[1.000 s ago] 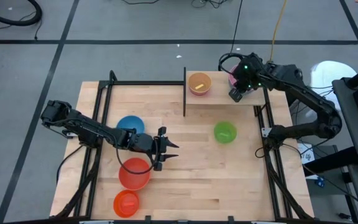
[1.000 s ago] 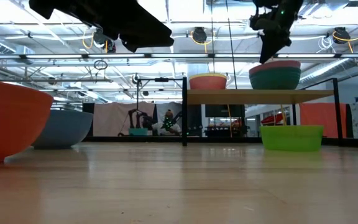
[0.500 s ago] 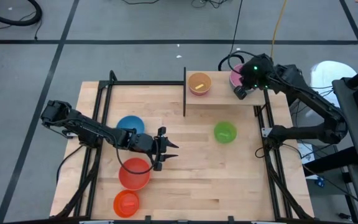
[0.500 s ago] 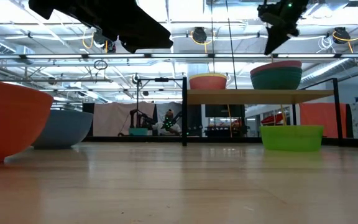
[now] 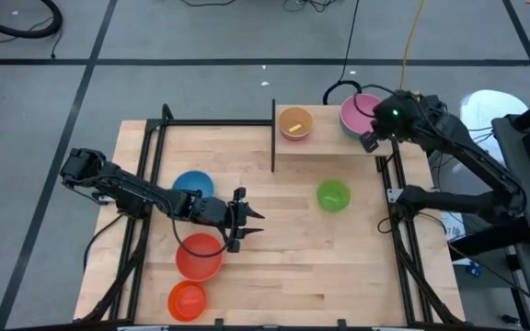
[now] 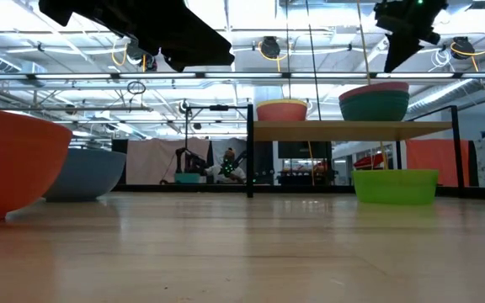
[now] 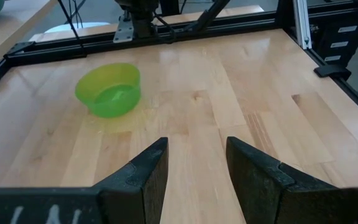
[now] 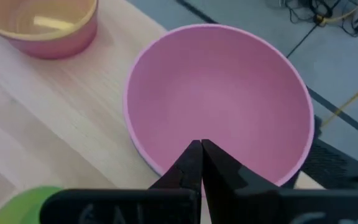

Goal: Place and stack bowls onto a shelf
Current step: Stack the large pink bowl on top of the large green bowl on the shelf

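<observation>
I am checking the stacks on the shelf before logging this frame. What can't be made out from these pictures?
- High view: the pink plastic bowl hides most of what sits beneath it; the low view shows the teal plastic bowl there.
- Low view: the red plastic bowl is cut off by the left edge and partly screens the blue plastic bowl.
- The inner bowl's colour in the other stack is uncertain, orange or yellow.
- Low view: the shut right end effector runs off the top edge.

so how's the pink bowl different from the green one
The pink bowl sits up on the shelf, while the green bowl rests down on the tabletop. The pink bowl is nested on top of a teal bowl; the green bowl stands alone. From above, the pink bowl looks wider than the green one. Both are upright, round and empty.
</observation>
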Controlling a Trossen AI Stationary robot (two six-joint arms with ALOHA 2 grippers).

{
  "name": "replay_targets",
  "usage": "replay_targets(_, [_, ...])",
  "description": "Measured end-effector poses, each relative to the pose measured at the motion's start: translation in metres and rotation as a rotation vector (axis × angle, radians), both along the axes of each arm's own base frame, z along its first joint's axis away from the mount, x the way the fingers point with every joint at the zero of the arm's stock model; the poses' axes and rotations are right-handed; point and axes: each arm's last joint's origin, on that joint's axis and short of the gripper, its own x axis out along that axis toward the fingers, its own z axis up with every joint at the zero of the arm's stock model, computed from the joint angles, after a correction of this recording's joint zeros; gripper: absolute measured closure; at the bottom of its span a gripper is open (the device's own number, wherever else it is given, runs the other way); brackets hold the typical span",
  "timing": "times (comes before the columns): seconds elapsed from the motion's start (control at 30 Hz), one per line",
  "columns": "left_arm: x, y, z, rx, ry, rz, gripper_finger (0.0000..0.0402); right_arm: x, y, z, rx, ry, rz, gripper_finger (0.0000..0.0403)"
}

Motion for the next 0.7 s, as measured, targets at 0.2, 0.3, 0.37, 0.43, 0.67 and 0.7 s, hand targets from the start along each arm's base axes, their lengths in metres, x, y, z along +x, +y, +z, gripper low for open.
replay_targets(0.2, [0.0, 0.0, 0.0, 0.004, 0.0, -0.002, 0.0234, -0.01, 0.008, -0.028, -0.042, -0.083, -0.021, 0.0403])
replay_targets(0.3, [0.0, 0.0, 0.0, 0.004, 0.001, -0.002, 0.0234, -0.013, 0.011, -0.038, -0.066, -0.118, -0.025, 0.0403])
replay_targets(0.37, [0.0, 0.0, 0.0, 0.004, 0.001, -0.002, 0.0234, -0.015, 0.012, -0.042, -0.081, -0.135, -0.026, 0.0403])
replay_targets(0.43, [0.0, 0.0, 0.0, 0.004, 0.001, -0.002, 0.0234, -0.016, 0.013, -0.043, -0.093, -0.149, -0.026, 0.0403])
replay_targets(0.67, [0.0, 0.0, 0.0, 0.003, 0.001, -0.002, 0.0234, -0.019, 0.014, -0.042, -0.103, -0.147, -0.046, 0.0403])
replay_targets(0.7, [0.0, 0.0, 0.0, 0.003, 0.001, -0.002, 0.0234, -0.019, 0.014, -0.042, -0.104, -0.141, -0.051, 0.0403])
